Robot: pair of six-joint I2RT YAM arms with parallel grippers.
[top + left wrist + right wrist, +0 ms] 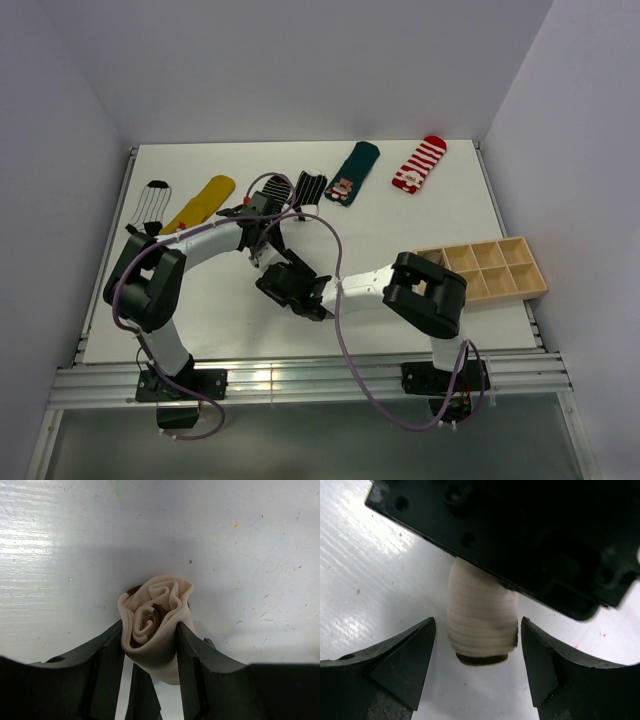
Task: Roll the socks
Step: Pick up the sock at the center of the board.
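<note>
A cream sock with brown inside is rolled into a tight spiral (155, 612). My left gripper (150, 632) is shut on it, one finger on each side of the roll, and holds it over the white table. In the right wrist view the roll (481, 617) hangs end-on below the left gripper's black body (530, 535). My right gripper (477, 625) is open, its fingers apart on either side of the roll's brown end without touching it. In the top view both grippers meet mid-table, left (266, 252) and right (287, 278), and hide the roll.
Loose socks lie along the back: black with white lines (152, 203), yellow (200, 203), two black-and-white striped (275, 188) (310, 186), teal (353, 172), red-and-white striped (419, 164). A wooden compartment tray (485, 268) stands at the right edge.
</note>
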